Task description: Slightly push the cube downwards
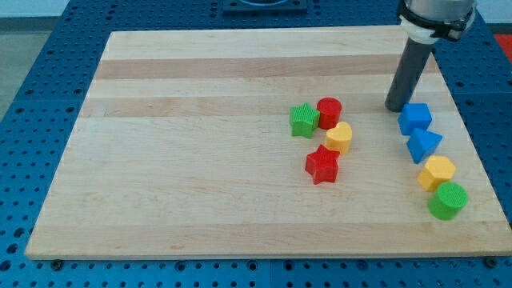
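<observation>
The blue cube (pixel 415 118) sits at the view's right on the wooden board (pixel 200 144). My tip (pixel 396 107) stands just above and to the left of the cube, close to its upper left corner, touching or nearly touching it. Below the cube lie a blue triangular block (pixel 424 145), an orange hexagonal block (pixel 437 172) and a green cylinder (pixel 447 200) in a line.
Near the board's middle right are a green star (pixel 304 120), a red cylinder (pixel 329 111), a yellow heart-like block (pixel 339 138) and a red star (pixel 322 165). The board's right edge runs just past the blue blocks.
</observation>
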Controlling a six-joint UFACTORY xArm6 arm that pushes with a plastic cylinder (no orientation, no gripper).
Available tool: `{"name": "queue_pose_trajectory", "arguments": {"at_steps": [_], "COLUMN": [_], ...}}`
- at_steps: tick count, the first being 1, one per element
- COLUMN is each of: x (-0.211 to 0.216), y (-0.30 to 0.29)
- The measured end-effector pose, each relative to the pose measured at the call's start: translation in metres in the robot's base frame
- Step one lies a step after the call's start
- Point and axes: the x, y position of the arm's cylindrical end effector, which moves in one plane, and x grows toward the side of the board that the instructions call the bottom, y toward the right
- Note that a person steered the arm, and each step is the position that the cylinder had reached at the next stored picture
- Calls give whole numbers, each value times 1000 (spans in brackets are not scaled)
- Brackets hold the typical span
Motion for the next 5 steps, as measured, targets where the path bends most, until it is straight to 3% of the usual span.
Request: {"name": "queue_pose_trajectory", "arguments": {"at_steps": [5], "x": [-5], "y": [-1]}}
